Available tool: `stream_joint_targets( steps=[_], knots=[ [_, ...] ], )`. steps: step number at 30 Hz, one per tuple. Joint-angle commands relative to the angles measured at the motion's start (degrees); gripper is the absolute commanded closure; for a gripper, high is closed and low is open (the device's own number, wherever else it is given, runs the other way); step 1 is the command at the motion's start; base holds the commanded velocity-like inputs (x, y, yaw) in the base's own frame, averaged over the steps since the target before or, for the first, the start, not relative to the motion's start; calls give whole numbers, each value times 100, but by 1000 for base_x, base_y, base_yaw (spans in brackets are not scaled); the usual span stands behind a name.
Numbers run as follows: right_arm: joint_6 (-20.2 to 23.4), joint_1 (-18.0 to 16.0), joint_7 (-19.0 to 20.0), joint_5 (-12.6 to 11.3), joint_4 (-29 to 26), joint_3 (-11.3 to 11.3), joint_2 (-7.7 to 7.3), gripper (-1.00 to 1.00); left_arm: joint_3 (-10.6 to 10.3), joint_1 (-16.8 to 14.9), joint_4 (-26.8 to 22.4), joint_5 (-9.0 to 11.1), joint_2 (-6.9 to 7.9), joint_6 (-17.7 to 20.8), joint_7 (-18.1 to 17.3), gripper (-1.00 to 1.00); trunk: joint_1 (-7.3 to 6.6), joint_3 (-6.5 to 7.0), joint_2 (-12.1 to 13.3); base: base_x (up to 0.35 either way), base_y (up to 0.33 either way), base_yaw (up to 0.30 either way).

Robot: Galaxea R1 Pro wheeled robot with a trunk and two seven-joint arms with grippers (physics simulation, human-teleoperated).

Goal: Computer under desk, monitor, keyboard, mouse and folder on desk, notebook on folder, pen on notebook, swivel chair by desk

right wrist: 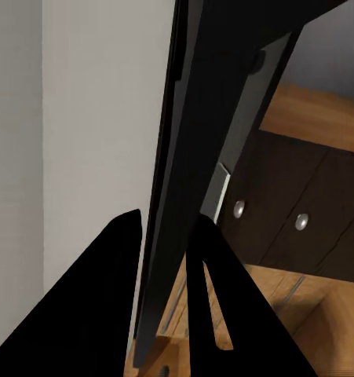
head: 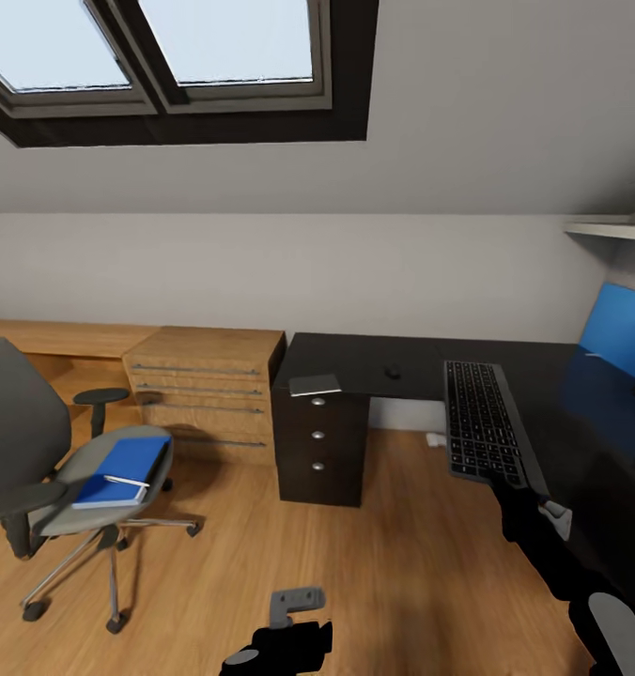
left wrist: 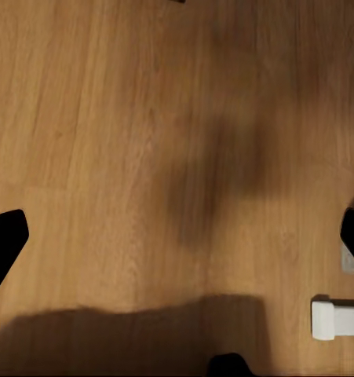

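Your right claw is clamping the keyboard by its near edge, holding it above the worktop. Your left claw is hanging with fingers apart over the floor. Beyond the keyboard, the mouse is resting. Far left of both claws, the swivel chair is carrying the folder and pen.

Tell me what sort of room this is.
Most likely a home office in an attic room: a skylight set in a sloped ceiling, a black desk with a drawer unit, and a grey swivel chair on a wooden floor.
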Motion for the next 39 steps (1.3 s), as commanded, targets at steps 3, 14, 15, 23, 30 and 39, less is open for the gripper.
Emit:
stream_joint_targets(
  steps=[3,14,15,23,30,39],
  knots=[
    [29,-5,18,-45,10,-11,8,100,-8,-4,-7,61,1,6,56,-100,-70,48,118,-337,0,0],
    [25,-6,16,-168,169,-29,1,100,-8,-4,-7,53,1,5,58,-100,-312,246,559,-334,-81,0],
    [25,-6,14,-168,201,-71,1,100,-8,-4,-7,52,1,5,59,-100,-334,264,599,-316,-185,0],
    [392,-6,-5,-547,539,-597,-4,100,-16,-4,-7,45,1,5,63,-100,-510,407,920,-305,-202,0],
    [675,-6,-16,-856,624,-653,-39,100,-17,-4,-7,43,1,5,64,-100,-663,533,1201,-301,-207,0],
    [789,-6,-20,-876,958,-528,-375,100,-17,-4,0,48,3,5,56,-100,-773,623,1401,-185,-127,0]
  ],
)
